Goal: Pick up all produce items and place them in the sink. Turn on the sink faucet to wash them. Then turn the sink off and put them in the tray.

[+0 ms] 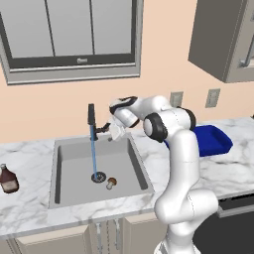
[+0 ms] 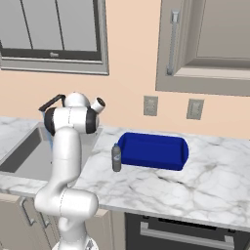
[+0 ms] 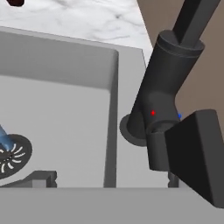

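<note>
A small brown-capped mushroom (image 1: pixel 111 183) lies on the floor of the grey sink (image 1: pixel 67 149), just right of the round drain (image 1: pixel 98 176). The black sink faucet (image 1: pixel 91 115) stands at the sink's back edge, and a blue stream of water (image 1: pixel 93 151) falls from it onto the drain. My gripper (image 1: pixel 105 129) is open right beside the faucet's base. In the hand view the gripper (image 3: pixel 118 169) straddles the short side lever (image 3: pixel 158 151) of the faucet (image 3: pixel 164 83), with one dark finger (image 3: pixel 197 153) close to the lever. The blue tray (image 1: pixel 214 139) sits on the counter right of the sink.
A dark brown bottle (image 1: pixel 7 179) stands on the marble counter left of the sink. A small grey shaker (image 2: pixel 116 157) stands by the tray's (image 2: pixel 154 150) left end. A window is above the sink and wall cabinets hang at the right.
</note>
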Controlling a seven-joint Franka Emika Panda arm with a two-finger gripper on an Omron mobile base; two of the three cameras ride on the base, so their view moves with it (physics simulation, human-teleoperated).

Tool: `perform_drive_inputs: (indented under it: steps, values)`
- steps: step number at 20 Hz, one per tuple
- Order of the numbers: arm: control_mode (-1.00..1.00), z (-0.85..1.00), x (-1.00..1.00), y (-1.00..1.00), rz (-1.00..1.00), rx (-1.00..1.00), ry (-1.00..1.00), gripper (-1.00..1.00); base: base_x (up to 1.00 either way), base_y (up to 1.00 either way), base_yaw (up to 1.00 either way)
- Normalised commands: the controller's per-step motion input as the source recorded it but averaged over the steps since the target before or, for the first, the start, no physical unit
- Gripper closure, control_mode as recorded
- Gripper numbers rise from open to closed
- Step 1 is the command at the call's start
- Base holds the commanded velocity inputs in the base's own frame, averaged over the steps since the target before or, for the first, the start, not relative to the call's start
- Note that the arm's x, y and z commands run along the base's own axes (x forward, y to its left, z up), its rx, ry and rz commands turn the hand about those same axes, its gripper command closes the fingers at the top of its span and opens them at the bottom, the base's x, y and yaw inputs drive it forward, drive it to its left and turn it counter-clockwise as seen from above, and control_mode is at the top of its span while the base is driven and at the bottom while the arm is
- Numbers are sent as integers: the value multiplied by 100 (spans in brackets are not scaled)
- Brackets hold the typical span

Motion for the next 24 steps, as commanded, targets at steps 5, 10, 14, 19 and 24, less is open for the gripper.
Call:
perform_drive_inputs:
  steps: [5,10,14,19,24]
  values:
    - [-100,63,0,65,3,-11,0,-100,0,0,0]
    - [-100,62,0,70,3,-12,0,-100,0,0,0]
    - [-100,60,0,75,4,-11,0,-100,0,0,0]
    - [-100,49,0,77,3,-11,0,-100,0,0,0]
    - [-100,13,0,32,3,-4,-3,-100,0,0,0]
